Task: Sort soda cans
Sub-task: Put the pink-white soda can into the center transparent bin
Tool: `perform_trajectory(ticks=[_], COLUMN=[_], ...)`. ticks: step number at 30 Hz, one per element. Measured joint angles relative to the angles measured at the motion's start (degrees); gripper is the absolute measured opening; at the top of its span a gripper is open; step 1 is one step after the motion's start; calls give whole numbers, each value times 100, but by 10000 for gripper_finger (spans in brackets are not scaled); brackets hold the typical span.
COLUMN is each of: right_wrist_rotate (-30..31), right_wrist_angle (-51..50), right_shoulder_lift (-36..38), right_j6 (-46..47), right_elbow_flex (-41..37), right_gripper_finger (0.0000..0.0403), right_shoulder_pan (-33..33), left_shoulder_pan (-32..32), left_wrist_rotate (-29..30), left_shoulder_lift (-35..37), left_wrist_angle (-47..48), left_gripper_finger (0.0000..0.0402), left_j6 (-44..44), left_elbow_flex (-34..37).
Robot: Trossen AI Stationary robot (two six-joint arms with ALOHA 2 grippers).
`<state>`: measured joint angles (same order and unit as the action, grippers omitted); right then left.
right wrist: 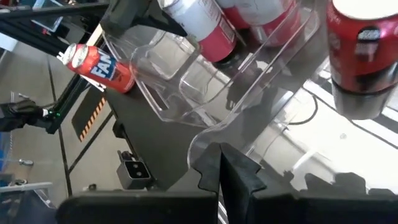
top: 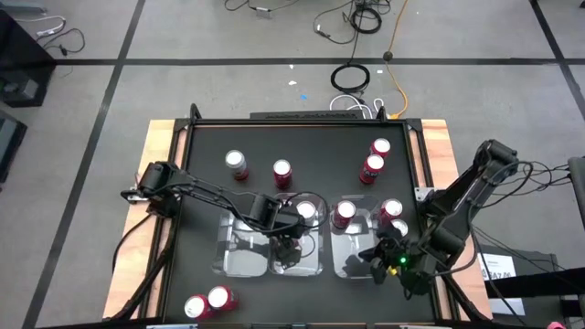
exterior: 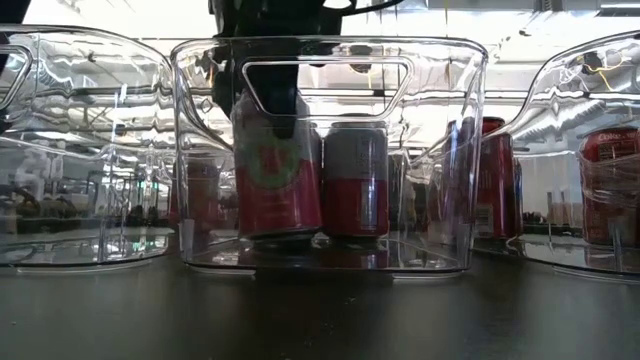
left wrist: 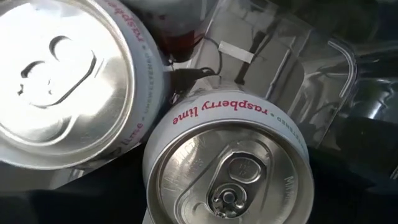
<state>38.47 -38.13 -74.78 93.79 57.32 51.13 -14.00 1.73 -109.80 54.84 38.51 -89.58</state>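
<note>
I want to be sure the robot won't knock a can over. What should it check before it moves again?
1. Can under left gripper upright in the middle tray: ok.
2. Neighbouring raspberry lime can upright beside it: ok.
3. Left fingers not gripping the can: cannot tell.
4. Right gripper shut, holding nothing: ok.
5. Standing cans at the table's near edge lie apart from both arms: ok.

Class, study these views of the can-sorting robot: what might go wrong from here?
The left gripper is over a can in the middle tray right beside another can; closing or withdrawing may topple either. The shut right gripper sits close to a tray wall and might nudge it.
</note>
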Motion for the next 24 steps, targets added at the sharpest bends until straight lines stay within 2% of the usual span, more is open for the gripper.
perform_trajectory(ticks=[9,14,18,24], right_wrist_rotate=[-128,-114,-105,-97], right_wrist_angle=[315,358,363,358], right_shoulder_lift=[-49,-49,-49,-49], right_j6=[-19,-19,-12,-17], right_elbow_flex=[0,0,0,0], right_gripper_finger=[0,0,0,0], right_shoulder_pan=[13,15,15,14], left_shoulder_pan=[6,82,220,278], left_wrist_rotate=[-40,-249,-703,-706], left_shoulder_lift=[0,2,4,7], left_wrist_angle=[1,63,373,1063], left_gripper_finger=[396,391,390,390], left_j6=[-34,-56,-308,-695], left_elbow_flex=[0,-63,-267,-1062])
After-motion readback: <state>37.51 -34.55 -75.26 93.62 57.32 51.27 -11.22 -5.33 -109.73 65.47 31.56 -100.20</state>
